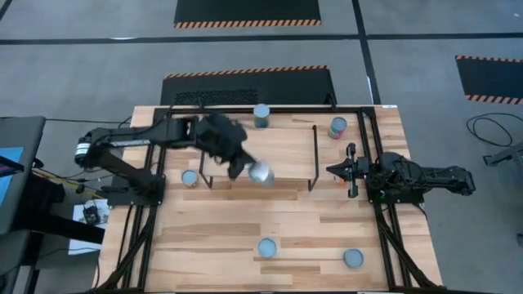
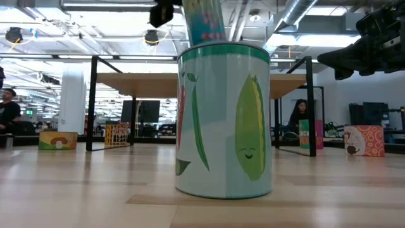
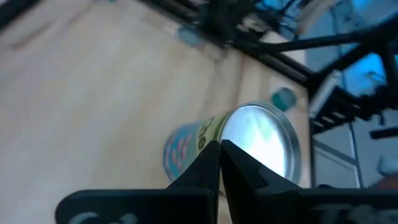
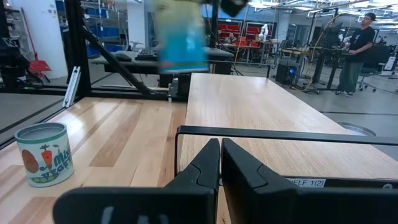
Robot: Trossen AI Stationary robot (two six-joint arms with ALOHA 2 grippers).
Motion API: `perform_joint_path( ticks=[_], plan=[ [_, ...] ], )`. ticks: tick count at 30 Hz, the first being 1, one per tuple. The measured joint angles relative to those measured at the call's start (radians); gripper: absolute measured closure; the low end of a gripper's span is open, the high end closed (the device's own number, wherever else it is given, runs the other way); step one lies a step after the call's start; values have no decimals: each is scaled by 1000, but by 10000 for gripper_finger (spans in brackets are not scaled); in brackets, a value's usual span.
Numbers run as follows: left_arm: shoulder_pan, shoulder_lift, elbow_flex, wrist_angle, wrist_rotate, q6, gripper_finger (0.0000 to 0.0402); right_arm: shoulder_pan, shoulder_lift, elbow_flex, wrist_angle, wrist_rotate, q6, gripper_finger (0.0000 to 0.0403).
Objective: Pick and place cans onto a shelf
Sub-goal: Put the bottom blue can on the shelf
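Carrying one can point(image 1: 261, 172) over the shelf point(image 1: 286, 147), the left gripper point(image 1: 242, 166) sat just left of centre in the high view, with the can's silvery top near the shelf's lower edge. From the left wrist view the fingers looked pinched nearly together in front of that can point(image 3: 249, 146), so honestly I couldn't tell if they were clamped on it. The right wrist view showed it blurred and hanging above the board, so I'd guess it was being held high to clear the frame before setting down.

The right gripper point(image 1: 350, 171) waited at the shelf's right end, fingers closed on nothing. Other cans stood around: two along the top point(image 1: 261, 115) point(image 1: 337, 127), one at left point(image 1: 189, 177), two near the bottom point(image 1: 267, 247) point(image 1: 353, 258).
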Motion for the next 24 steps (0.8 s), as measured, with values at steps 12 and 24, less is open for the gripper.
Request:
perform_joint_path(
  ticks=[12,24],
  plan=[
    [165,350,375,5,202,134,401,0,0,0,0,2,0,363],
    [148,433,459,-75,207,319,401,0,0,0,0,1,0,363]
  ],
)
